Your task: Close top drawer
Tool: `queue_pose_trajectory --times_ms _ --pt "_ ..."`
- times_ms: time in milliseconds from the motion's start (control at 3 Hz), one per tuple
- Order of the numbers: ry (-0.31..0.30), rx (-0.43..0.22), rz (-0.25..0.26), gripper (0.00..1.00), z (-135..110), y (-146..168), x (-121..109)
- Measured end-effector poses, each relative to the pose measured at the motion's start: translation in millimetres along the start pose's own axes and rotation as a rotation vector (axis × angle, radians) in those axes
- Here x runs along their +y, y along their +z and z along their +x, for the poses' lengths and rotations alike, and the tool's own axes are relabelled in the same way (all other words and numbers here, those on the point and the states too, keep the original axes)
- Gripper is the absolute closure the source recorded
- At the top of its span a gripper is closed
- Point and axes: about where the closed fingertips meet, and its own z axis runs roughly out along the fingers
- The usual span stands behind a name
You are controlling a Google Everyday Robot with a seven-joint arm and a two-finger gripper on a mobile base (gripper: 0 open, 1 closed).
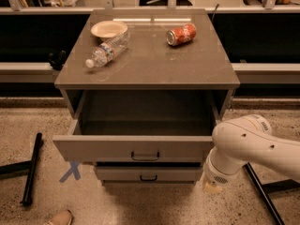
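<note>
The top drawer (133,149) of the grey-taupe cabinet stands open, pulled partway out, and its inside is empty. Its small dark loop handle (145,156) sits at the centre of the flat front. My white arm (248,144) reaches in from the right. My gripper (212,186) is at the arm's lower end, just beside and below the right end of the drawer front, and most of it is hidden behind the wrist.
On the cabinet top (154,60) lie a plastic bottle (107,49), a pale bowl (108,29) and a red can (181,34). A second drawer (147,174) shows below. A black bar (32,168) lies on the floor at left, another black bar (262,193) at right, and a shoe (58,218) at bottom left.
</note>
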Motion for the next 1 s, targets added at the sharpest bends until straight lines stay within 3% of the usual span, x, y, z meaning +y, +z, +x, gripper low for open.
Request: queue_pose_trajectory --times_ms 333,667,1000 --pt "0.0 0.0 0.0 1.0 0.0 0.0 0.0" --pt "-0.005 0.006 0.01 1.0 0.2 0.7 -19.4" --pt "-0.015 -0.002 0.039 1.0 -1.9 0.1 -54.4"
